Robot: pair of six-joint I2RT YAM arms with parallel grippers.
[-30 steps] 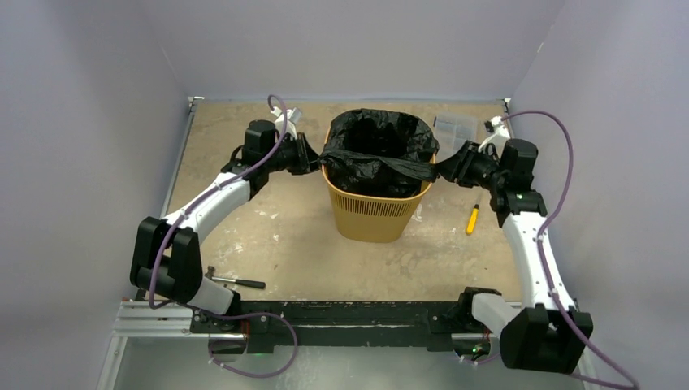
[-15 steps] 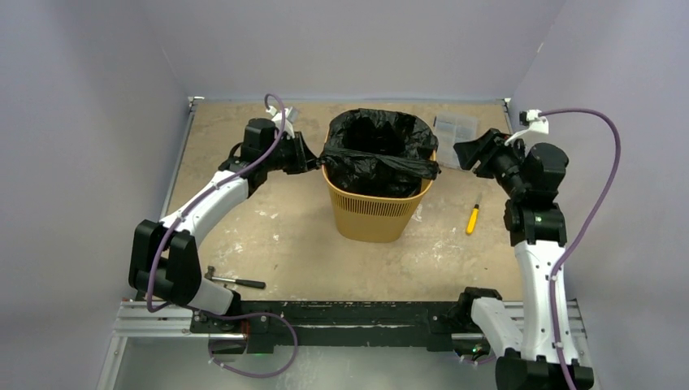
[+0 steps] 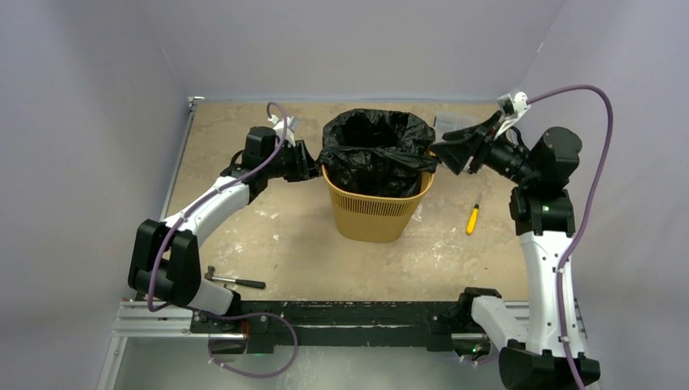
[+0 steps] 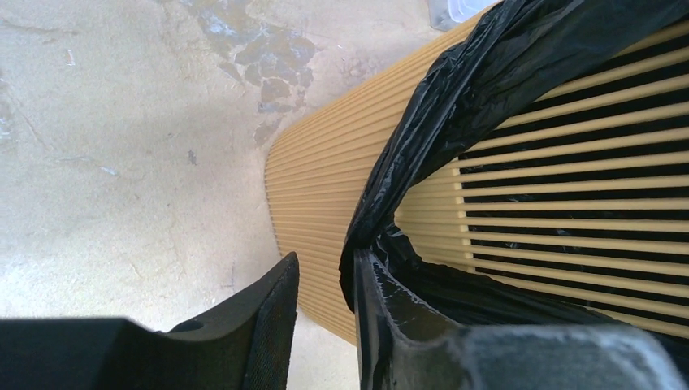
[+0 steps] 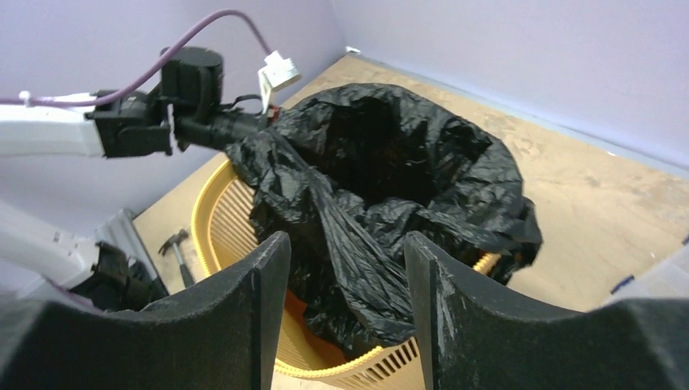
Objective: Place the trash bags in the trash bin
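The orange-yellow mesh trash bin (image 3: 374, 207) stands mid-table with the glossy black trash bag (image 3: 375, 146) sitting inside it, its film folded over the rim. My left gripper (image 3: 312, 165) is at the bin's left rim, slightly open. In the left wrist view the gap of the left gripper (image 4: 325, 264) is mostly bare, and the bag's edge (image 4: 455, 106) lies against the inside of one finger (image 4: 386, 317). My right gripper (image 3: 445, 153) hovers above the bin's right rim, open. The right wrist view shows the right gripper (image 5: 348, 244) holding nothing, with the bag (image 5: 382, 179) and bin (image 5: 219, 236) below.
A yellow screwdriver (image 3: 472, 218) lies right of the bin. A hammer (image 3: 236, 281) lies near the left arm's base. A small clear plastic box (image 3: 455, 127) sits at the back right, partly behind my right gripper. Purple walls close in the table on three sides.
The right gripper opened, let go of the bag's right edge and lifted up and back. The left gripper's jaws parted at the bag's left edge. The bag's stretched edge slackened onto the rim.
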